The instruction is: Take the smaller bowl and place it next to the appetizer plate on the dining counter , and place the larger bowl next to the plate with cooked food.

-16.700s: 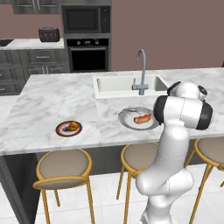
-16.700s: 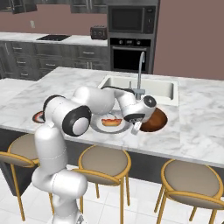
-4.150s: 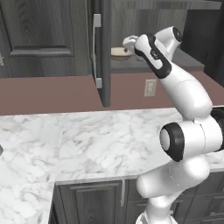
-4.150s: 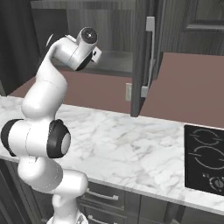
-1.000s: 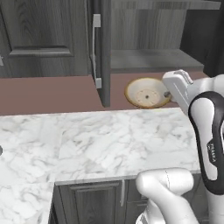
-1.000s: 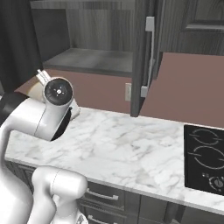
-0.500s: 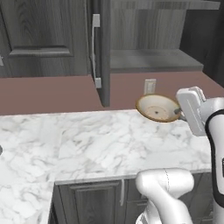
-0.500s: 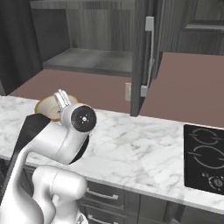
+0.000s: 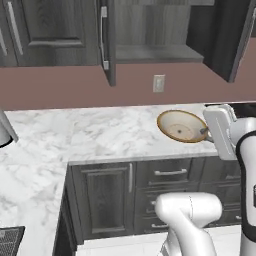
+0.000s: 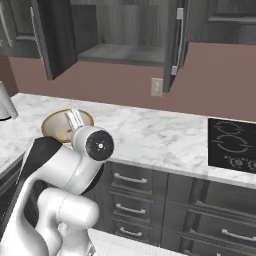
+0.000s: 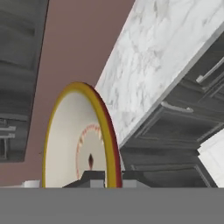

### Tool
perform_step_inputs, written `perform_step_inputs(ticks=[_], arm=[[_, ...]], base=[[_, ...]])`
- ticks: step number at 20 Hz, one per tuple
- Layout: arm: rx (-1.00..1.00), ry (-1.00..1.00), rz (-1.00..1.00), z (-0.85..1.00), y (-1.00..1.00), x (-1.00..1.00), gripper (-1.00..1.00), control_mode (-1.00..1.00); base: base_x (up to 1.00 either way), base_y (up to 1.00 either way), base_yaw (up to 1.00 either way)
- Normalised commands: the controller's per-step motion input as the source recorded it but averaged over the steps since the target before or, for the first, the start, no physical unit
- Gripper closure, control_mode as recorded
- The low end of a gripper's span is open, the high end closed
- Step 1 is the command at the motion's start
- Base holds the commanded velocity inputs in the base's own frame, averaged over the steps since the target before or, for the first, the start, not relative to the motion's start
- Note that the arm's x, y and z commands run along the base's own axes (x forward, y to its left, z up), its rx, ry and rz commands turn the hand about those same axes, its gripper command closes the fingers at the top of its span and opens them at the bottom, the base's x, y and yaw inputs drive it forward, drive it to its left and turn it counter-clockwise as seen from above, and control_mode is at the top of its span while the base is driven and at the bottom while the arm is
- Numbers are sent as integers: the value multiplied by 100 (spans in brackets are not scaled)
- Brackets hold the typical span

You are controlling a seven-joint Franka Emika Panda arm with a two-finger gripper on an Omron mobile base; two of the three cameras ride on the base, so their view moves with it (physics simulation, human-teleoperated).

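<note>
The gripper (image 9: 206,131) held the smaller bowl (image 9: 181,125) by its right rim, the fingers pinching the rim with almost no gap between them. The bowl hung tilted just above the near edge of the marble wall table (image 9: 75,137), below the open cupboard (image 9: 150,30) and left of the cooktop (image 10: 232,145). In the hand view the bowl (image 11: 78,140) stood edge-on, rim against the fingers. The step in hand looked like carrying it away toward the dining counter. To do that well, the pinch should probably stay firm and the bowl be brought nearer level, since a rim grip on a shallow dish could let it swing or slip. The arm would do best to draw in close before the base turns, clear of the cupboard door (image 9: 106,37).
</note>
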Motion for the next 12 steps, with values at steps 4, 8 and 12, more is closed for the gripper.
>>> perform_step_inputs(ticks=[4,8,12], arm=[[0,0,0,0,0,0,100,100],[0,0,0,0,0,0,100,100],[0,0,0,0,0,0,100,100]], base=[[-100,-27,-3],[-100,-63,-2],[-100,-88,-3]])
